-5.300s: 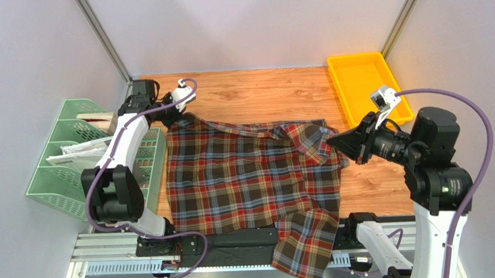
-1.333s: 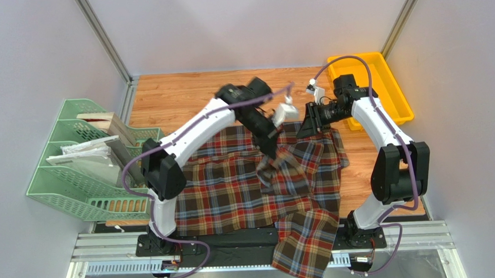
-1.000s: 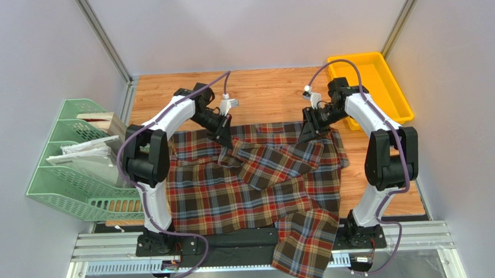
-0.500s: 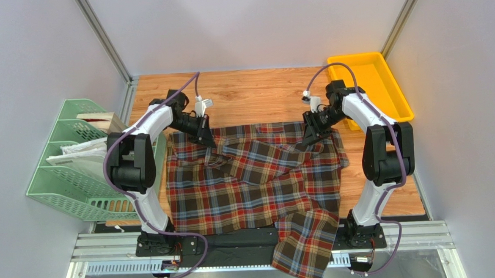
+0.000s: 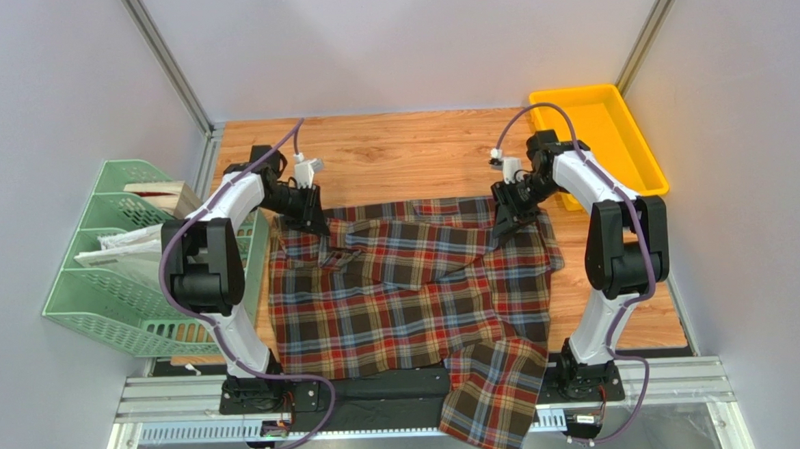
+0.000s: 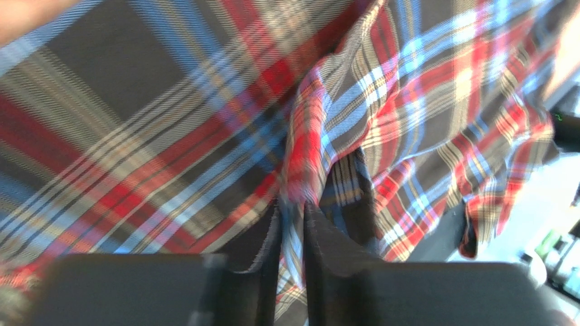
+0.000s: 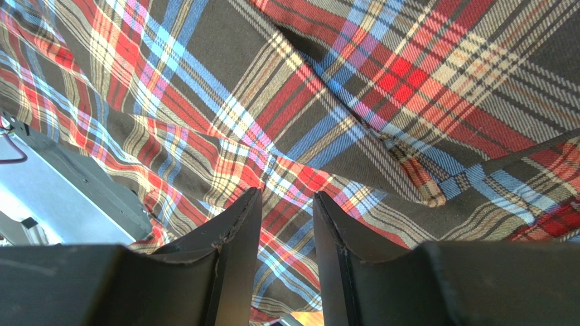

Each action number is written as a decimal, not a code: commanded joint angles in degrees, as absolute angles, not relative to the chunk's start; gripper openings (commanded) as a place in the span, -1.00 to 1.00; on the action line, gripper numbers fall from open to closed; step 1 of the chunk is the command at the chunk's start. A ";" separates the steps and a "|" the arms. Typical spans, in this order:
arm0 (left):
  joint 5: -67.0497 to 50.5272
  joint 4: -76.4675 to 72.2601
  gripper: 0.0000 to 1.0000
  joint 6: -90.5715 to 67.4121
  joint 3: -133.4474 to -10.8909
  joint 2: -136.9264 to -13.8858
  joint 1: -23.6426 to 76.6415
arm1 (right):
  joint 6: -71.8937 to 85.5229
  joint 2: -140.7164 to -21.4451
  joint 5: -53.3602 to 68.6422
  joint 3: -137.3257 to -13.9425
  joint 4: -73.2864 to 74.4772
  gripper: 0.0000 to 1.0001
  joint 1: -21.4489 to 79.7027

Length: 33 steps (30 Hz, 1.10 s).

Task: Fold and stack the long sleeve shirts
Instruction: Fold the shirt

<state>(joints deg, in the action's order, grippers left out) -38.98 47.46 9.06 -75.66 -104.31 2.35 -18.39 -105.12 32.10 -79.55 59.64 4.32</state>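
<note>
Flattening the shirt: left tool narrowly pinches a fold, right tool parted, empty; next likely needs a sleeve grasp.

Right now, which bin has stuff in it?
The green rack on the left, holding papers and a wooden board; the yellow tray shows nothing inside.

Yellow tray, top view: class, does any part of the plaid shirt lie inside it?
No, the shirt lies on the table, outside the yellow tray.

Yellow tray, green rack (papers inside)
</note>
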 commanded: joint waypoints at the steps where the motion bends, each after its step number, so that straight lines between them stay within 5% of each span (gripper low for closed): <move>1: -30.96 45.02 -0.29 8.97 -76.38 -98.10 1.49 | -20.30 -101.61 31.55 -81.39 61.08 -0.24 4.04; 5: -24.37 44.11 0.13 14.13 -73.48 -88.25 3.41 | -21.62 -98.18 27.18 -80.16 61.79 -0.28 4.31; 21: -8.36 51.59 0.02 18.19 -68.90 -98.86 14.06 | -22.76 -104.76 8.79 -75.67 54.76 -0.44 7.73; 33: -3.34 55.72 -0.12 21.62 -92.07 -121.09 10.38 | -24.79 -121.53 0.62 -89.37 53.00 -0.51 6.77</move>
